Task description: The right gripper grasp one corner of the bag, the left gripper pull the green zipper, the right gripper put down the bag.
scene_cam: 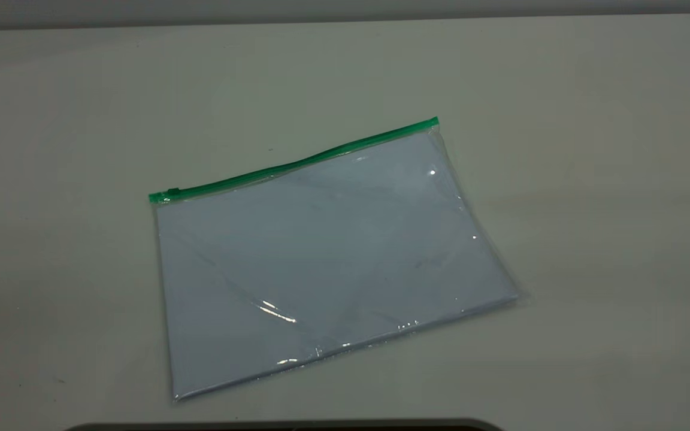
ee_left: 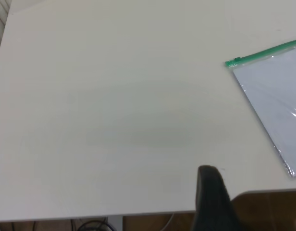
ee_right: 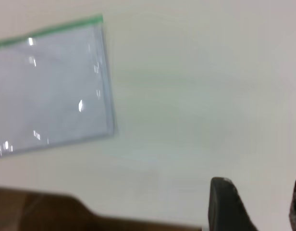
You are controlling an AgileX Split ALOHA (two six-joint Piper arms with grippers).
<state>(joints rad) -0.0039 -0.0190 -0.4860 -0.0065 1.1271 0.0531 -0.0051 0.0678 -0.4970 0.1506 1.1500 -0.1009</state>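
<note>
The bag [scene_cam: 327,257] lies flat on the table, a clear sleeve with bluish-white sheets inside. Its green zipper strip [scene_cam: 297,163] runs along the far edge, and the dark-green slider tab [scene_cam: 172,193] sits at the strip's left end. The corner [scene_cam: 435,122] at the strip's right end rests on the table. Neither gripper appears in the exterior view. In the left wrist view, my left gripper [ee_left: 213,192] hangs near the table's front edge, well away from the bag [ee_left: 275,96] and slider [ee_left: 237,60]. My right gripper [ee_right: 258,192] is open and empty, far from the bag [ee_right: 52,86] and its corner [ee_right: 100,20].
The pale table [scene_cam: 81,120] spreads bare on all sides of the bag. A dark curved edge [scene_cam: 285,426] lines the table's front. Brown floor [ee_left: 268,211] shows below the table edge in the left wrist view.
</note>
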